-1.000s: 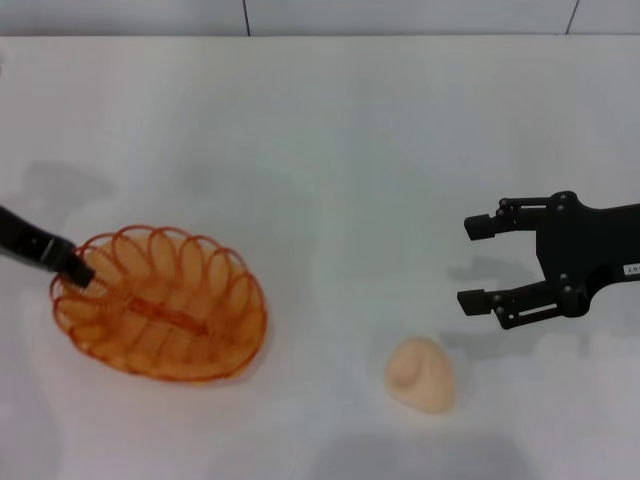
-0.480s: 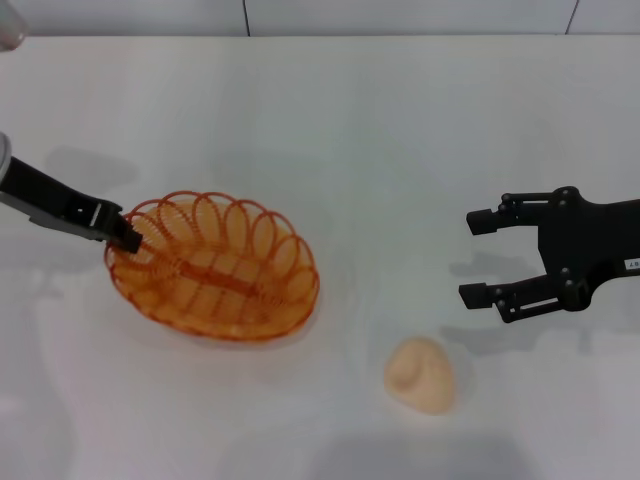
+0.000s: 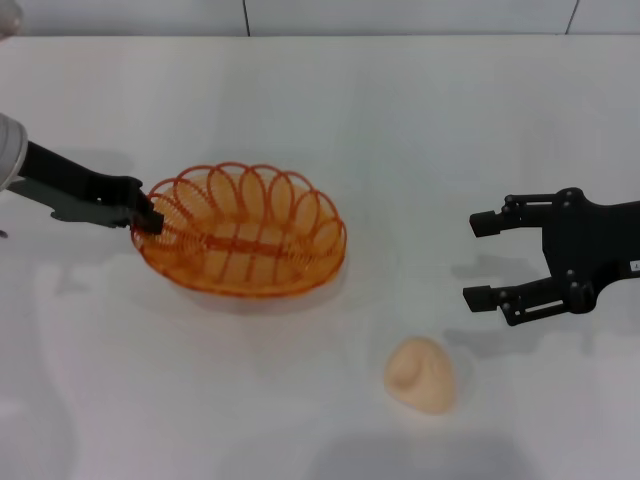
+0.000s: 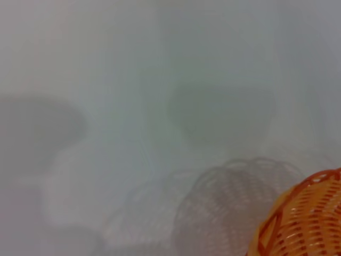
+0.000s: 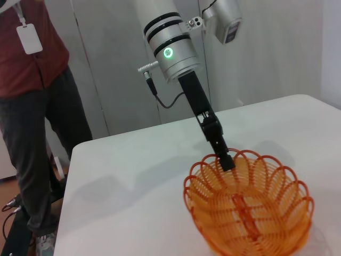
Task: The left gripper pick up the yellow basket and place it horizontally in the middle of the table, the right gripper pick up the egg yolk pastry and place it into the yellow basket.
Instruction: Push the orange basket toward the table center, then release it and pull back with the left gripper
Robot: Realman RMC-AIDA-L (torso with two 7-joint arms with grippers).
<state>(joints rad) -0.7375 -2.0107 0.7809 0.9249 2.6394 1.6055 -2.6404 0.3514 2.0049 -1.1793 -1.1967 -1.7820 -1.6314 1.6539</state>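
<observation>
Head view. The basket (image 3: pixel 243 232), an oval of orange-yellow wire loops, sits left of centre on the white bench (image 3: pixel 400 120), its long axis running nearly side to side. It holds nothing: only its own wire floor and central rib show through the loops. The left gripper (image 3: pixel 150 218) reaches in from the left edge and is clamped on the rim at the basket's left end (whether the basket rests on the bench or hangs just above it cannot be told).

The pastry (image 3: pixel 421 374), a pale dome, lies on the bench right of centre and nearer the robot, well apart from the basket and outside it. The right gripper (image 3: pixel 482 260) hovers to the right of and beyond the pastry, fingers spread apart, touching nothing.

Right wrist view. The basket (image 5: pixel 248 207) is seen end-on with the left gripper (image 5: pixel 227 160) closed on its far rim; a person (image 5: pixel 37 101) in a red vest stands beside the bench.

Left wrist view. Only an edge of the basket (image 4: pixel 306 218) shows, above its shadow.
</observation>
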